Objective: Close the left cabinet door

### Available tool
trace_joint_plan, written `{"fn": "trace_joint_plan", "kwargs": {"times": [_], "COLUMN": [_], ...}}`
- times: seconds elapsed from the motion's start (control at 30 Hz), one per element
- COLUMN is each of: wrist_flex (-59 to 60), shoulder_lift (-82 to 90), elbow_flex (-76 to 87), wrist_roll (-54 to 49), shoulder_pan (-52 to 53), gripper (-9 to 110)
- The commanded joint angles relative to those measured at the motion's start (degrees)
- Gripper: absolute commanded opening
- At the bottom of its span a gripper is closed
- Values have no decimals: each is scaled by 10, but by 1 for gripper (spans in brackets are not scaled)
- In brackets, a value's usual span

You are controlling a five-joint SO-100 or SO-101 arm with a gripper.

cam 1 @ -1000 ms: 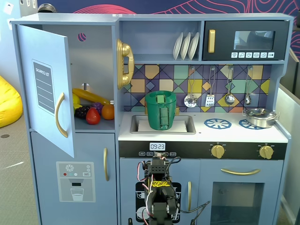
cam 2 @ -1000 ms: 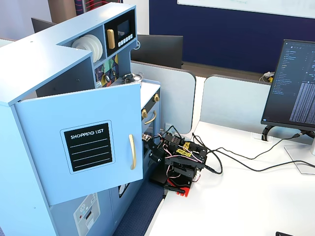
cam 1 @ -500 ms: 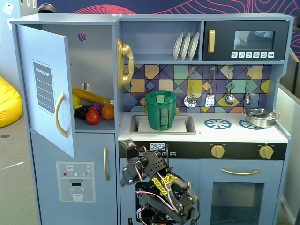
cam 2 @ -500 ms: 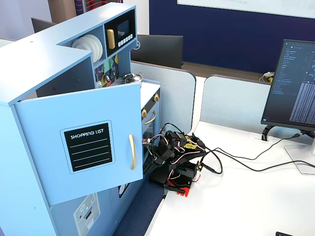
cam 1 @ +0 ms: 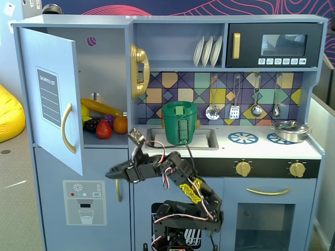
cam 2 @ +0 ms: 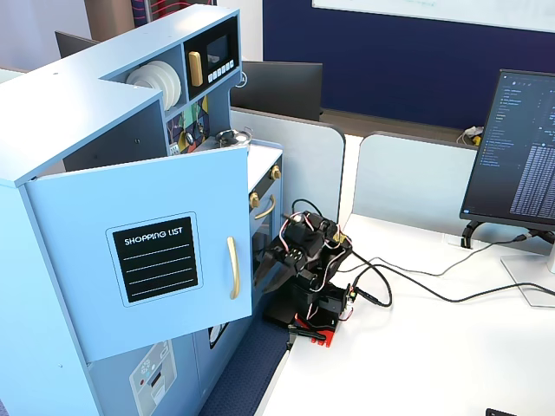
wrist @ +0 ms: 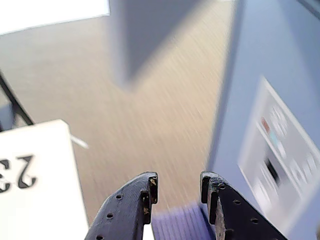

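Observation:
The left cabinet door (cam 1: pixel 52 99) is light blue and stands swung open toward the left of a fixed view. Its black "SHOPPING LIST" panel (cam 2: pixel 156 260) and curved gold handle (cam 2: pixel 232 269) face the other fixed view. My gripper (cam 1: pixel 110 175) points left, just right of the door's lower corner and in front of the lower dispenser door (cam 1: pixel 84 201). In the wrist view the gripper (wrist: pixel 178 184) is open and empty, with a clear gap between the black fingertips (wrist: pixel 150 185). The dispenser graphic (wrist: pixel 275 160) shows blurred on the right. In a fixed view the gripper (cam 2: pixel 262 269) sits behind the door's free edge.
The open compartment holds toy fruit (cam 1: pixel 104 125). A gold phone (cam 1: pixel 138 70) hangs beside it and a green pot (cam 1: pixel 179 123) stands in the sink. The arm's base (cam 2: pixel 312 316) stands on a white desk with cables and a monitor (cam 2: pixel 520 147). A white sign marked "23" (wrist: pixel 30 190) lies below left.

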Motion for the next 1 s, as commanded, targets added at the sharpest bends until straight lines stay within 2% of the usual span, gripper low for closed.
{"fn": "trace_joint_plan", "kwargs": {"times": [0.0, 0.23, 0.43, 0.8, 0.97], "wrist_flex": [-53, -142, -199, -255, -264], "shoulder_lift": [-68, -183, -283, -411, -426], "elbow_flex": [-99, -189, -250, -330, -339], "wrist_roll": [-32, -40, -47, -57, -44], "shoulder_pan": [-74, -162, -192, -200, -156], "gripper": [0, 0, 0, 0, 0]}}
